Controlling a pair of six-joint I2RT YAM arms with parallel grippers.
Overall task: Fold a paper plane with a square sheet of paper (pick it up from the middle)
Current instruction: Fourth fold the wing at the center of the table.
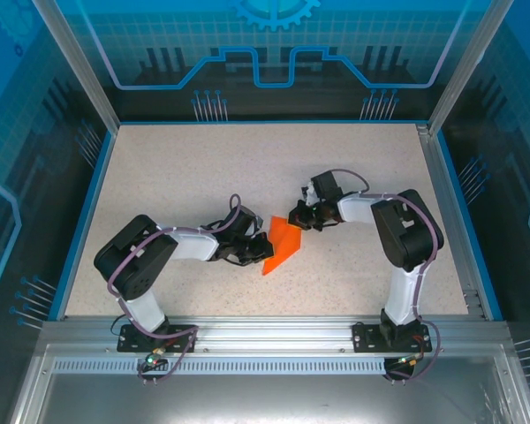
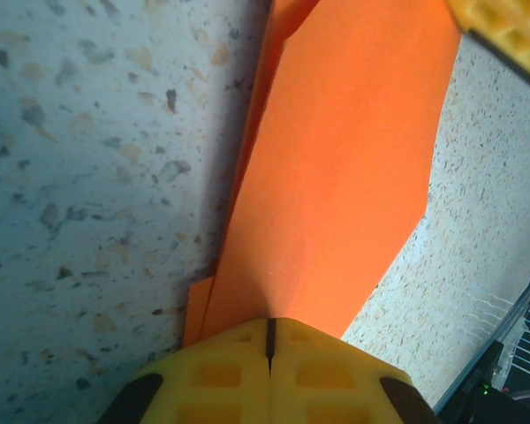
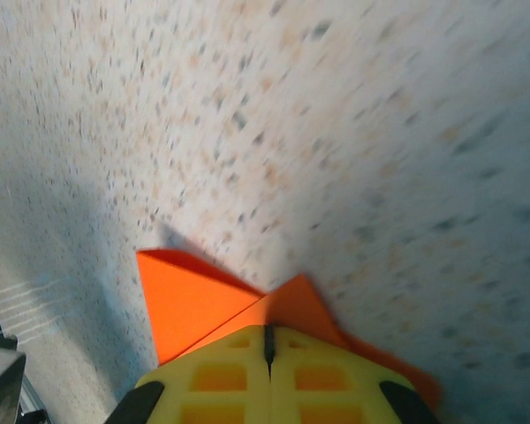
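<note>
Orange paper, thin and creased into a pointed wedge: from the top external view the paper plane (image 1: 281, 246) sits between the two arms. The left pincer (image 1: 253, 249) is at its near-left edge and the right pincer (image 1: 300, 217) at its far corner. I judge it nearly weightless, limp away from the folds, and easy to crumple or tear if the two pull apart. The speckled worktop (image 1: 203, 168) lies bare on all sides of both pincers, and its blue rim is well apart, so there is room to swing.

At the left wrist, the left pincer (image 2: 269, 323) has its yellow pads pressed together on the plane's (image 2: 353, 159) end. The sheet runs straight ahead, layered edges stacked to the left over the worktop (image 2: 88, 177). A pad of the right pincer (image 2: 503, 26) shows at the far corner. A doubled fold is likely the firmest hold.

At the right wrist, the right pincer (image 3: 268, 329) is likewise closed on a folded corner. Orange flaps (image 3: 185, 300) stick out on both sides, close above the blurred worktop (image 3: 336, 132).
</note>
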